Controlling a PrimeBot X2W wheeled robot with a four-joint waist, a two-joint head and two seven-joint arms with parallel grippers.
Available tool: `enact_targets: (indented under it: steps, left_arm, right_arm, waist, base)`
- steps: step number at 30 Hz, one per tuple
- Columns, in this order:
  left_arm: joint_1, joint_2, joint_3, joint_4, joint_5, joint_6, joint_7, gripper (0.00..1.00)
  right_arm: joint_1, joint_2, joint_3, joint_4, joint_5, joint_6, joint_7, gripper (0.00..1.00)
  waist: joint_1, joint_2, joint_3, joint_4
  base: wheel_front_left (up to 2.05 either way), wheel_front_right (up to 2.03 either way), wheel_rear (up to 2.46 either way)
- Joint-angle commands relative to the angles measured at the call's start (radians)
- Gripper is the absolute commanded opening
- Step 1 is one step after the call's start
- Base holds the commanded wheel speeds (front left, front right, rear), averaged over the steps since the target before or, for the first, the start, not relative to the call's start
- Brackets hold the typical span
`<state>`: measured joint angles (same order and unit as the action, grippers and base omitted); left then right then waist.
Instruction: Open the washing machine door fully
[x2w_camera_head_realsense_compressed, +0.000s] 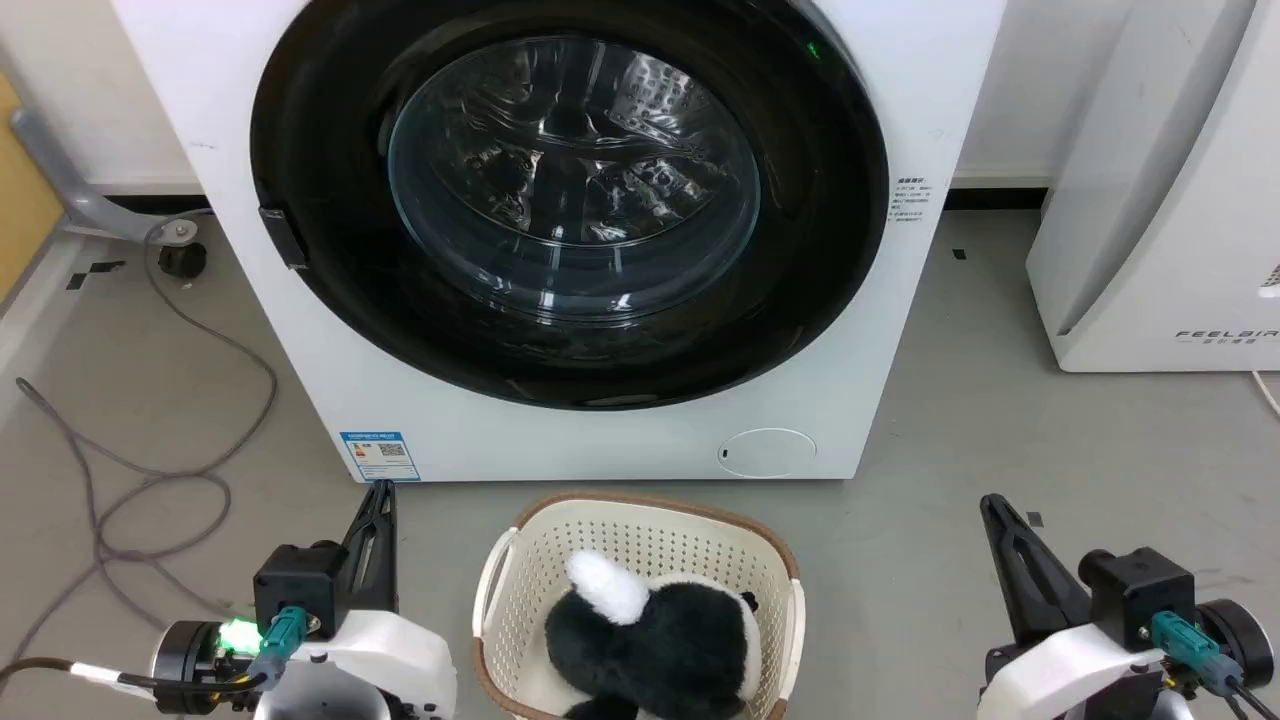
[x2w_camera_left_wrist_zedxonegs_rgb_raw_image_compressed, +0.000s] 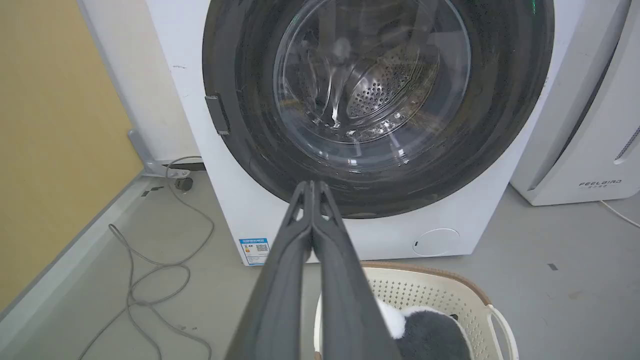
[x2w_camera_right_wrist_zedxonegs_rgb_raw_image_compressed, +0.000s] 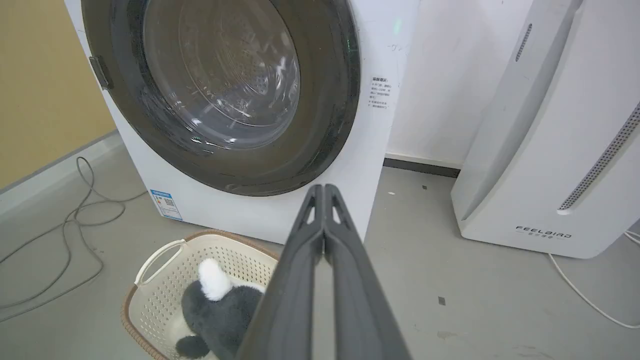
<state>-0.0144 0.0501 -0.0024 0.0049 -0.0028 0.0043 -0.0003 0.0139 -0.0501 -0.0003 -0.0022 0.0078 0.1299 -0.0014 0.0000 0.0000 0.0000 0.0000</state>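
Ahead on the grey floor: washing machine, white, front-loading. Washing machine door, glossy black with a glass bowl, lies flush against the front and is not yet opened. Small dark tab on the door's left rim, probably the pull point. Left gripper and right gripper: fingers pressed together, empty, low and well apart from the door, seemingly parked before any reach. Basket holding plush toy sits between them, likely awaiting loading.

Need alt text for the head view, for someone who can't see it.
The washing machine door is closed flat against the white washing machine. The left gripper and right gripper, both shut, sit low in the foreground, apart from it, either side of a cream basket holding a black-and-white plush toy.
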Motion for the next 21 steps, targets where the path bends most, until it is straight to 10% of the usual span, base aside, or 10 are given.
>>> enact_targets:
  steps: [1,17,18,21]
  left_arm:
    - [0.014,0.000,0.002,-0.005,0.003,-0.004,0.000,0.00]
    - [0.014,0.000,0.002,-0.005,0.003,-0.004,0.000,0.00]
    - [0.000,0.000,0.000,0.000,0.000,0.000,0.000,1.00]
    - [0.000,-0.001,0.000,0.002,-0.001,0.001,-0.001,1.00]
  right_arm:
    - [-0.014,0.000,0.000,0.002,-0.008,0.001,0.001,0.00]
    - [-0.014,0.000,0.000,0.002,-0.008,0.001,0.001,0.00]
    - [0.000,0.000,0.000,0.000,0.000,0.000,0.000,1.00]
    - [0.002,0.000,-0.002,0.006,0.002,0.000,-0.001,1.00]
  waist:
    - [0.0000,0.0000,0.000,0.000]
    - [0.0000,0.0000,0.000,0.000]
    - [0.0000,0.0000,0.000,0.000]
    - [0.0000,0.0000,0.000,0.000]
  base:
    - [0.00,0.00,0.00]
    - [0.00,0.00,0.00]
    - [0.00,0.00,0.00]
    - [0.00,0.00,0.00]
